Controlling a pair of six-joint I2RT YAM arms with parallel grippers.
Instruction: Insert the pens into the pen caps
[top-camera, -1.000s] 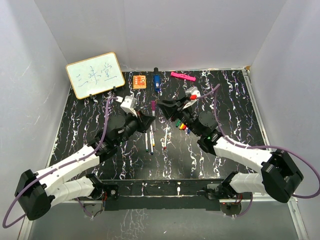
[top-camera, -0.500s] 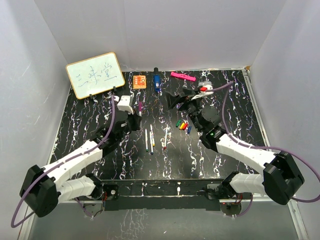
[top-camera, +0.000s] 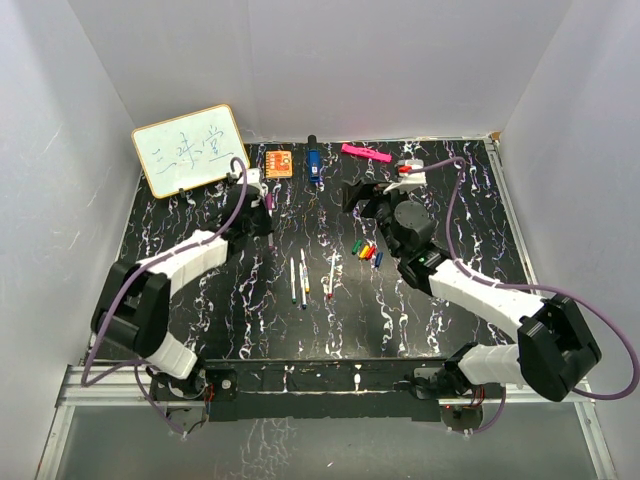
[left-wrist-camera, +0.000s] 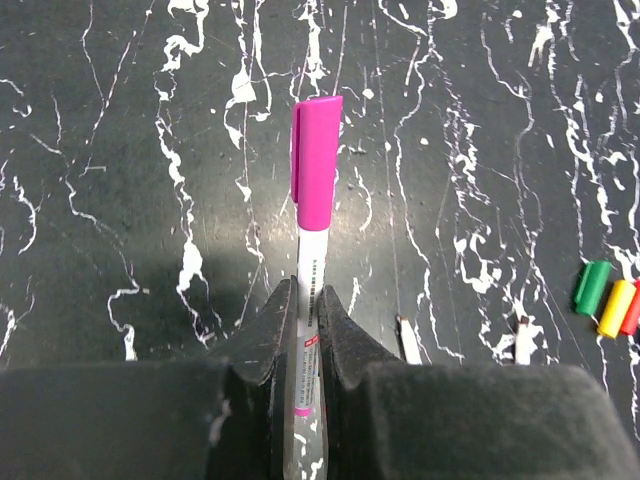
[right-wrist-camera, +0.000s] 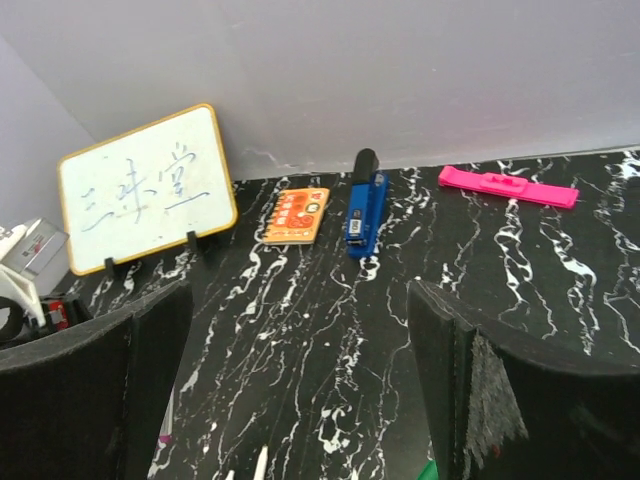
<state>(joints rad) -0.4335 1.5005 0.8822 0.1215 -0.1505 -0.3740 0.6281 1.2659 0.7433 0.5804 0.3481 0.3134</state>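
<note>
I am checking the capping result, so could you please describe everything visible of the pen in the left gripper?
The pen has a thin white plastic-looking barrel with small print and a pink band near the jaws. A glossy magenta cap with a side clip covers its far end. The left gripper is shut on the barrel, its black fingers pressing both sides. The pen points straight out from the jaws, apparently clear of the black marbled table; nothing else touches it.
</note>
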